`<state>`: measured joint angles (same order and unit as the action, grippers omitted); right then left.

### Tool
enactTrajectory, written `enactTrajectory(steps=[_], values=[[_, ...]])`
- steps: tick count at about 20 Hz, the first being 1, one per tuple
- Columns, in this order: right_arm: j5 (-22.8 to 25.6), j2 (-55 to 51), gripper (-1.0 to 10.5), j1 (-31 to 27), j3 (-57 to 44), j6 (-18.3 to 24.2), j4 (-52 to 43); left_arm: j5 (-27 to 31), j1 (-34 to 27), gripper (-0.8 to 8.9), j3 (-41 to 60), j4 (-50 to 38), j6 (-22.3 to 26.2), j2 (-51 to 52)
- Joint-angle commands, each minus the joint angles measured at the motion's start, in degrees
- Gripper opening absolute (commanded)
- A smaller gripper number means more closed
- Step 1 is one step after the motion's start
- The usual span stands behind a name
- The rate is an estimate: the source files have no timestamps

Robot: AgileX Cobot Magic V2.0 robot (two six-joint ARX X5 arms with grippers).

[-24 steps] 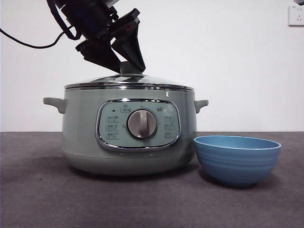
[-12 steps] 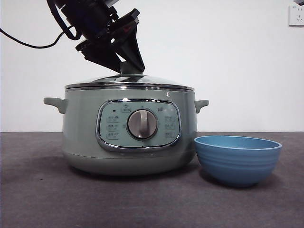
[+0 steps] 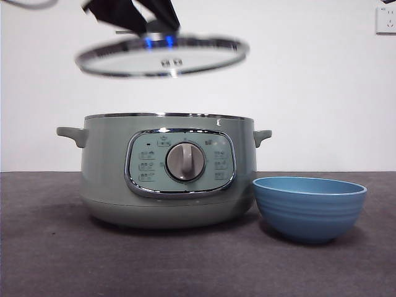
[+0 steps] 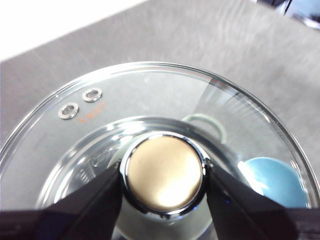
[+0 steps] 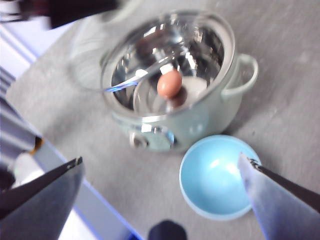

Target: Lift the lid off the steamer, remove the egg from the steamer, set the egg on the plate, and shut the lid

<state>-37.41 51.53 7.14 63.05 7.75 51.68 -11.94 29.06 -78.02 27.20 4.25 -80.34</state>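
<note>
Glass with a steel rim, the lid (image 3: 162, 57) hangs in the air above the steamer (image 3: 164, 170), well clear of its rim and tilted slightly, the side toward the blue bowl (image 3: 309, 207) riding higher. Its knob (image 4: 164, 173) faces up and is pinched between the jaws of the left gripper (image 4: 164, 182). In the front view that gripper (image 3: 133, 12) is cut off by the picture's upper edge, so only its dark lower part shows.

Inside the open steamer (image 5: 172, 80) a brown egg (image 5: 169, 83) sits on the shiny insert; the right wrist picture is blurred, so finer detail cannot be read.

The blue bowl (image 5: 216, 176) stands on the grey surface (image 3: 49, 260) just beside the steamer.

The right gripper (image 5: 165, 195) hovers high over the steamer and bowl, jaws spread wide, holding nothing.
</note>
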Motion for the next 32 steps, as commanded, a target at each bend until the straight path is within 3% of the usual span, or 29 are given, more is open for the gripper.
enactTrajectory(steps=[1, 4, 8, 12, 17, 20, 23, 32], values=[[-0.2, 0.9, 5.4, 1.0, 0.1, -4.0, -3.5, -0.1, 0.0, -0.08, -1.2, 1.1, -2.5, 6.6], [0.4, 3.5, 5.4, 5.0, 0.1, -8.3, -8.7, 3.4, 0.0, -0.08, -1.2, 5.8, -2.8, 15.3], [5.9, 9.8, 5.4, 12.5, 0.4, -12.8, -15.3, 7.1, 0.0, -0.08, -1.2, 13.6, -4.0, 25.9], [14.6, 20.9, 5.3, 21.1, 6.8, -12.8, -15.6, 12.2, 0.1, -0.08, -1.2, 20.3, -4.1, 33.9], [24.4, 38.5, 5.3, 28.9, 22.3, -12.1, -10.6, 14.8, 0.1, -0.08, -1.2, 26.6, -4.7, 40.9], [29.1, 48.3, 5.3, 31.6, 31.2, -11.1, -6.7, 14.9, 0.1, -0.08, -1.2, 29.0, -4.7, 42.3], [30.5, 56.3, 5.3, 32.9, 36.9, -11.1, -6.2, 14.9, 0.1, -0.08, -1.2, 30.0, -4.4, 42.3], [33.3, 65.9, 5.3, 33.4, 38.2, -12.0, -9.1, 14.8, 0.1, -0.08, -1.2, 30.5, -4.0, 42.3]])
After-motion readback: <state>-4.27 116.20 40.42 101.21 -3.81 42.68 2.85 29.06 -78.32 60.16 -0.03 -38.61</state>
